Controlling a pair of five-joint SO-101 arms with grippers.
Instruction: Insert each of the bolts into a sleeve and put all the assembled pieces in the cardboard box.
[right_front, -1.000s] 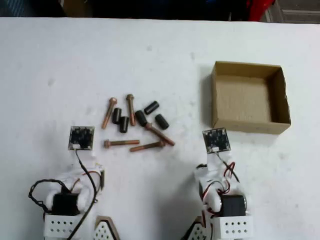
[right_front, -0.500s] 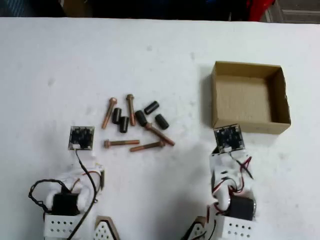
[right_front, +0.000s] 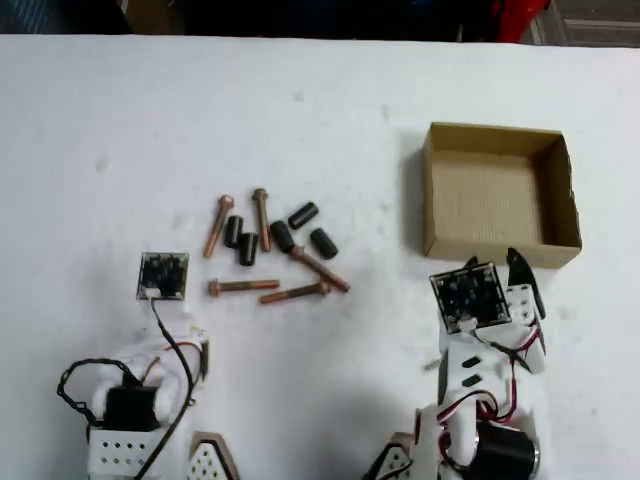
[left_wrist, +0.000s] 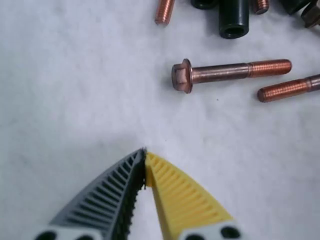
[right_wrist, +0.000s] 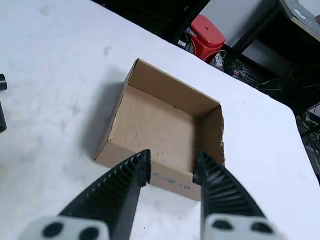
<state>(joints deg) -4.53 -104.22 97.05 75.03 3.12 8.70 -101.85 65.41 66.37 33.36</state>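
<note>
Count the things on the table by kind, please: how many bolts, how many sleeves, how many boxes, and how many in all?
Copper bolts: 5
Black sleeves: 5
Cardboard box: 1
Total: 11

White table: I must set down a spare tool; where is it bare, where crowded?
Bare: the white table along its far edge, its left side beyond the copper bolts, and the gap between the black sleeves and the brown cardboard box. Crowded: the bolt-and-sleeve pile ahead of the left gripper, and the box's near wall, where the right gripper hangs.
</note>
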